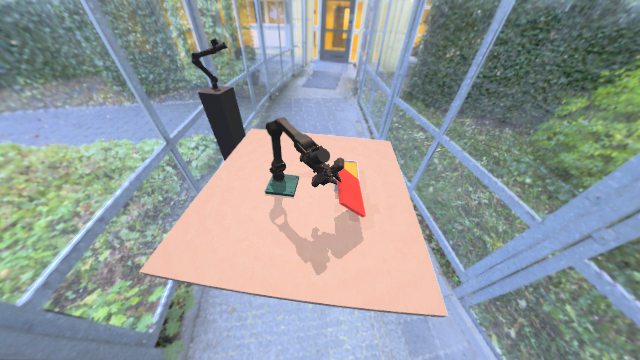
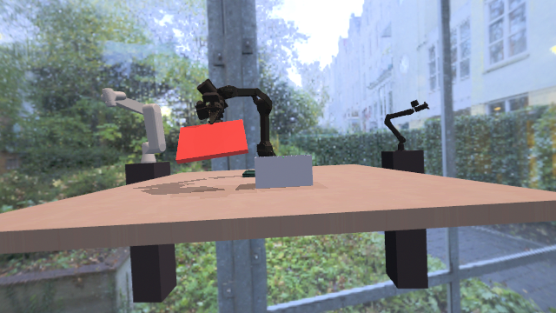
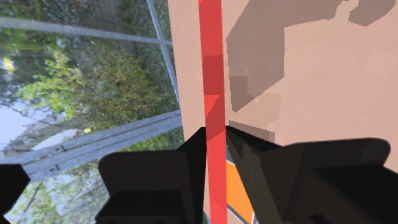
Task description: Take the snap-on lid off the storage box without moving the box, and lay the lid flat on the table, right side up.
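Note:
My gripper [image 1: 336,172] [image 2: 211,119] [image 3: 214,130] is shut on the top edge of the red lid [image 1: 351,192] [image 2: 212,140] [image 3: 212,70]. The lid hangs on edge in the air, tilted, clear of the table [image 1: 250,240] [image 2: 347,200]. In the wrist view I see it edge-on as a thin red strip between the fingers. The grey storage box [image 2: 283,171] stands open on the table; its orange inside shows in the top view [image 1: 351,169] and in the wrist view [image 3: 239,192]. The lid hangs to the left of the box in the exterior view.
The arm's green base plate [image 1: 282,185] sits on the table next to the box. A black pedestal with a camera arm [image 1: 222,120] [image 2: 401,158] stands off the far table corner. A white arm on a pedestal [image 2: 149,130] stands behind the table.

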Available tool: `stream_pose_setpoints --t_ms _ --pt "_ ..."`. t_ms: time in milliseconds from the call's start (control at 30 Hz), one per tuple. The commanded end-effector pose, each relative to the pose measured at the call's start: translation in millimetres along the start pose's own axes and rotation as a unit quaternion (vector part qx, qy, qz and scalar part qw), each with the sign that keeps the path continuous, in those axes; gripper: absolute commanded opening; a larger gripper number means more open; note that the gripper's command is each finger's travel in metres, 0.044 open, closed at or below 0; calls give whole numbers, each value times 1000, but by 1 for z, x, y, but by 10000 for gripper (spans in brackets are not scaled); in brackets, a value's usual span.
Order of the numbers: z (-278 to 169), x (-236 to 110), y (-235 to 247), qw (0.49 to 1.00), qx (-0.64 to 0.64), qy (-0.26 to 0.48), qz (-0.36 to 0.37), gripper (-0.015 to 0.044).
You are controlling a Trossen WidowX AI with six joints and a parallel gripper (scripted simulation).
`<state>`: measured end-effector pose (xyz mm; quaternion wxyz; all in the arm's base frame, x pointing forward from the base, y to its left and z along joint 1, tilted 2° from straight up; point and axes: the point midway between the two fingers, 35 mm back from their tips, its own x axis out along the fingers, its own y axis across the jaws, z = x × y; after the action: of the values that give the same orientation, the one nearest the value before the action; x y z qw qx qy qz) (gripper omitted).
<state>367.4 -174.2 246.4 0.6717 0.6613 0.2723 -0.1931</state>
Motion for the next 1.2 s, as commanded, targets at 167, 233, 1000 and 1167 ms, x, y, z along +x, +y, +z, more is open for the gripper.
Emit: stream_pose_setpoints --t_ms 167,233,1000,1167 --pt "19 -4 5 1000 -6 0 8 0" --pt "22 -4 5 1000 -6 0 8 0" --pt "68 -8 3 1000 -8 -1 7 0" --pt "78 -8 2 1000 -8 -1 7 0"
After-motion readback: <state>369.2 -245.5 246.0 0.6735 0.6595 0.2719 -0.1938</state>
